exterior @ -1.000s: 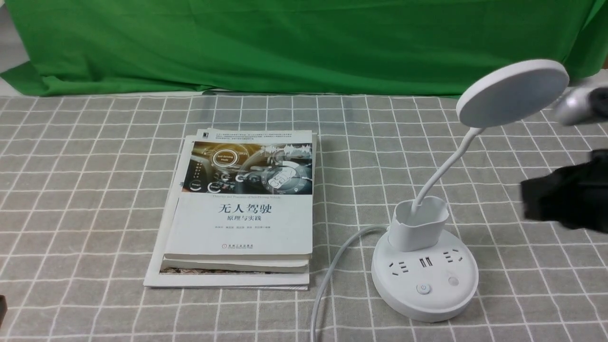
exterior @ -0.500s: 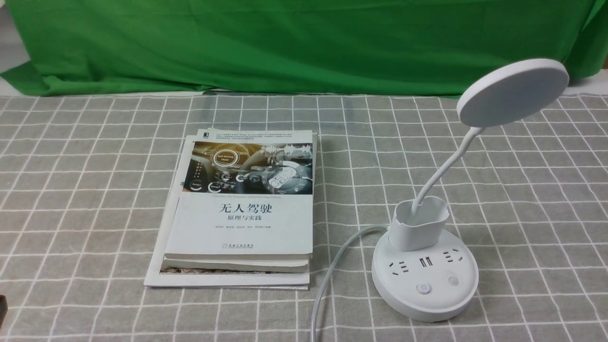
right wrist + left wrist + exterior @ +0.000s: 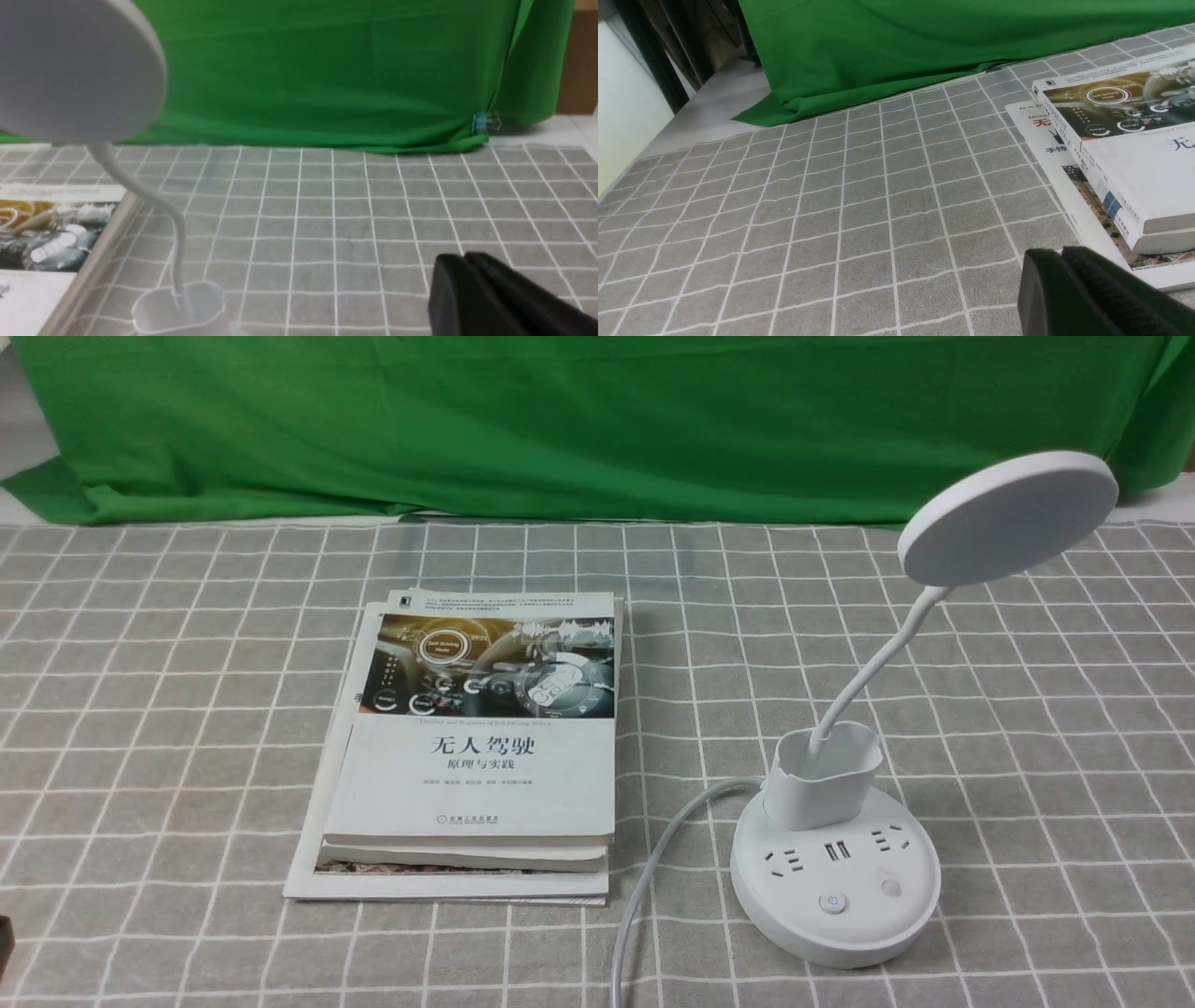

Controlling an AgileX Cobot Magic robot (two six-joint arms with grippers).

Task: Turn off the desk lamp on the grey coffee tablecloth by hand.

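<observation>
The right gripper (image 3: 462,259) is seen only in its own wrist view, with its black fingers pressed together on nothing. The left gripper (image 3: 1057,254) is likewise closed and empty, near a corner of the stack of books (image 3: 476,775). The desk lamp (image 3: 826,784) stands on the grey coffee tablecloth (image 3: 187,663), ahead of the right gripper and toward its left, so the press is judged best made by that arm. The fingers are best held together as one blunt tip. The round base (image 3: 794,915) should be approached from its near side, so that the disc head (image 3: 1008,518) and bendy neck (image 3: 868,663) are not struck. The power-marked button (image 3: 831,903) is probably the target rather than the plain round button (image 3: 892,888) beside it, though which one governs the light is not shown. A short, straight-down push is advised, since the base may slide on the cloth. Whether the lamp is lit cannot be told.
</observation>
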